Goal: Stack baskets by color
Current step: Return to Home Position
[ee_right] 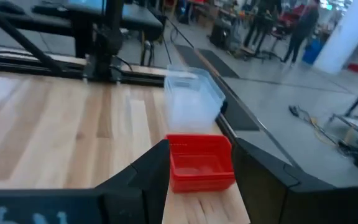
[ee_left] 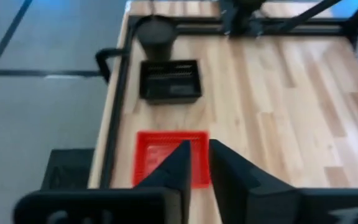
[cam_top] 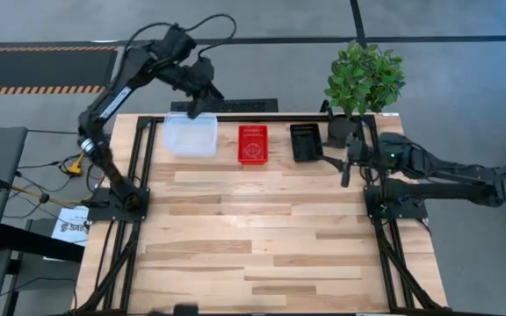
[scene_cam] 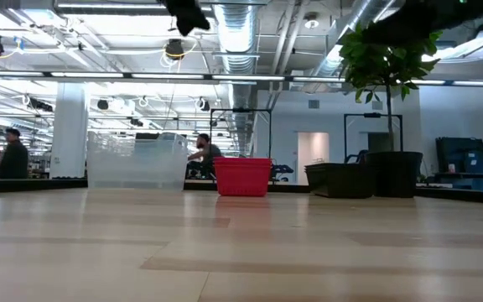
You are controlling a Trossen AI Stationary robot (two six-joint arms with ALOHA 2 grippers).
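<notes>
Three baskets stand in a row on their bases along the table's far edge: a clear basket [cam_top: 190,134] at the left, a red basket [cam_top: 253,143] in the middle, a black basket [cam_top: 306,142] at the right. My left gripper [cam_top: 198,104] hangs high over the far edge by the clear basket, slanting down; its fingers [ee_left: 182,165] are nearly together with a narrow gap and hold nothing. My right gripper [cam_top: 348,167] stands open and about level at the table's right side, pointing along the row past the red basket [ee_right: 201,163] to the clear one [ee_right: 191,93].
A potted green plant [cam_top: 363,79] stands at the far right corner just beyond the black basket [ee_left: 169,79]. Black frame rails run along the table's left, right and far sides. The wooden table [cam_top: 262,237] spreads out nearer than the row. People show in the room behind.
</notes>
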